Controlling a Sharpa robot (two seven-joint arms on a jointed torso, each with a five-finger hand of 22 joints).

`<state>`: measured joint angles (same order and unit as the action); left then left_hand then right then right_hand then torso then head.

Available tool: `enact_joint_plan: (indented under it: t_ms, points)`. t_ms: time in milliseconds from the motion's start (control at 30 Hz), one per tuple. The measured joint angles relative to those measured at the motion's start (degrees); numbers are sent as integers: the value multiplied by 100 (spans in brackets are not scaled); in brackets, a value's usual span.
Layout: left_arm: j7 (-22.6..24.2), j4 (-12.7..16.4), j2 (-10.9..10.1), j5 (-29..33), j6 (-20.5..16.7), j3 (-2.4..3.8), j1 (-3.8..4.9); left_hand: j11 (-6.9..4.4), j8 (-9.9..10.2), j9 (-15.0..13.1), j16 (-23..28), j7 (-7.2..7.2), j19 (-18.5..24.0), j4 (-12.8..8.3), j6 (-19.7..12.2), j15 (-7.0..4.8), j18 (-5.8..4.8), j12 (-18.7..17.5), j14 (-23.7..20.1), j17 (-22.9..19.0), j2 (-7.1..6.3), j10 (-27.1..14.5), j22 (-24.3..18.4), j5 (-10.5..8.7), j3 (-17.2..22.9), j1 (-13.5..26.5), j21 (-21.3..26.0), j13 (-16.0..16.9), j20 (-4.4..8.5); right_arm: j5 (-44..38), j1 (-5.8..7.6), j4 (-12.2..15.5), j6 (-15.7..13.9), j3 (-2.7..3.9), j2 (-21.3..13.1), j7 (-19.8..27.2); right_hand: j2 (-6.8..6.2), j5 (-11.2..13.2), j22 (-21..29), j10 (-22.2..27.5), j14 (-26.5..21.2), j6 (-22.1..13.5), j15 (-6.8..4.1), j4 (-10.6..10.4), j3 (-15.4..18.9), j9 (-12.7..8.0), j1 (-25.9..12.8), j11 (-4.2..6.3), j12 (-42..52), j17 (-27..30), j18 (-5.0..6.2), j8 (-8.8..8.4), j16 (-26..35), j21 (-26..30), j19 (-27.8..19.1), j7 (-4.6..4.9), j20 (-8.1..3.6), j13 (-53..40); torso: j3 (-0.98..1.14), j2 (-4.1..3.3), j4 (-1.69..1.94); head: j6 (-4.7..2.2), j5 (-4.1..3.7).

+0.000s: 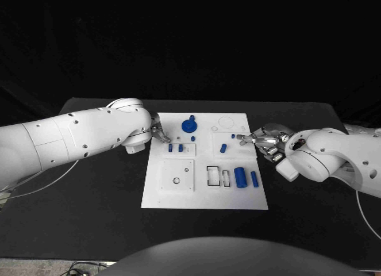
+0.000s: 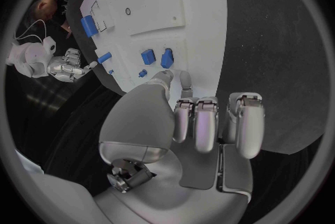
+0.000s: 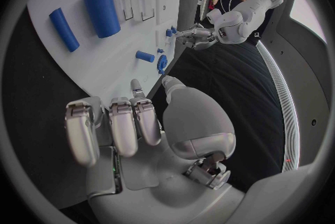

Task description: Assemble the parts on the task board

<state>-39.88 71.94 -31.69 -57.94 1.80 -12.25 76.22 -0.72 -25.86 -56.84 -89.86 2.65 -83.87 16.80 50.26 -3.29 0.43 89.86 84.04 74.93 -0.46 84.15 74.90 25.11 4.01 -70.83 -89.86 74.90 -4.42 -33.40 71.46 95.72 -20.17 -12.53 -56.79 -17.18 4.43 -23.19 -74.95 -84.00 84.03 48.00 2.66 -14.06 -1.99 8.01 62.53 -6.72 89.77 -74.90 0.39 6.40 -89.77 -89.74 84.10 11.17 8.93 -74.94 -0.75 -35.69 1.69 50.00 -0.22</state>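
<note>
**Hands at both edges of the task board**

Head view first: I see the white task board [image 1: 203,198] in the middle of the frame on the black table [image 1: 91,218]. Left hand [image 1: 160,135] sits at the board's left edge, upper part, just beside two small blue pegs [image 1: 175,148]. Right hand [image 1: 265,141] is at the board's right edge, fingertips near a short blue cylinder [image 1: 224,148]. A blue round knobbed part [image 1: 188,124] stands near the board's top centre. Lower right of the board, a fat blue cylinder [image 1: 240,176] and a slim blue rod [image 1: 254,179] lie side by side.

Left wrist view now: left hand [image 2: 188,123] has most fingers curled in, one finger and the thumb reaching to the board's edge, tips close together beside the two pegs [image 2: 158,57]. I see nothing between them, though I cannot tell for sure.

Right wrist view: right hand [image 3: 139,123] also curled, one finger and thumb extended over the board's edge, nothing held. The fat cylinder [image 3: 103,10] and slim rod [image 3: 63,28] lie upper left.
</note>
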Motion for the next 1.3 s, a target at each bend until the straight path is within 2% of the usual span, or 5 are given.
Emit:
enact_joint_plan:
  t_ms: [167, 533, 700, 833, 1300]
  points:
    - [0, 0, 0, 1, 9, 0, 0, 0, 0, 6, 0, 0, 0, -7, 0, 0, 0, 0, 0, 0, 7, 0, 0, -189, -52, 67, 0, 0, 0, 0, 0, 0, 0, 0, 0, 0, 0, 0, 0, 0, 0, 0, 0, 0, 0, 0, 0, 0, 0, 0, 0, 0, 0, 0, 0, 0, 0, 0, 1, 0, 0, 0, 2]
    - [-3, -6, 1, 3, 51, 0, 0, 0, 0, 6, 0, 0, 0, 8, 0, 0, 0, 0, 0, -1, 7, 0, 0, -283, -67, 67, 0, 0, 0, 0, 0, 0, 0, 0, 1, 0, 0, 0, 1, 0, 0, 0, 0, 0, 0, 0, 0, 0, 0, -5, 0, 0, 0, 0, 0, 0, 0, 1, 1, 1, 0, 0, -3]
    - [-3, -8, 1, 4, 71, 0, 0, 0, -22, 6, 0, 0, 0, -8, 0, 0, 0, 0, 0, -1, 7, 0, 0, -366, -83, 67, 0, 0, 0, 0, 0, -4, 0, 0, 4, -1, -1, 0, 1, 0, -1, -2, 1, 0, 3, 0, 1, 0, 0, -5, 0, 2, 0, 0, 0, 2, 0, 1, 1, 2, 1, 0, -5]
    - [-3, -8, -3, 6, 90, -1, 0, 0, -22, 5, 0, 0, 0, 2, 0, 0, 0, 0, 0, -1, 7, 0, 0, -512, -125, 67, 0, 0, 0, -1, 0, -4, 0, 0, 7, -1, -22, 0, 2, 0, -21, -19, 21, -2, 34, 0, 22, 0, 0, -4, 0, 23, 0, 0, 0, 19, 0, 2, 1, 2, 2, 0, 1]
    - [0, -5, -16, 13, 111, -1, 0, 0, -22, 10, 0, 0, 0, 2, 0, 0, 0, 0, 0, -2, 7, 0, 0, -516, -124, 66, 0, 0, 0, -2, 0, -7, 0, 0, 4, -1, -23, 0, 2, 0, -21, -19, 21, -1, 33, 0, 22, 0, 0, -3, 0, 23, 0, 0, 0, 19, 0, 2, 0, -1, 2, 0, -3]
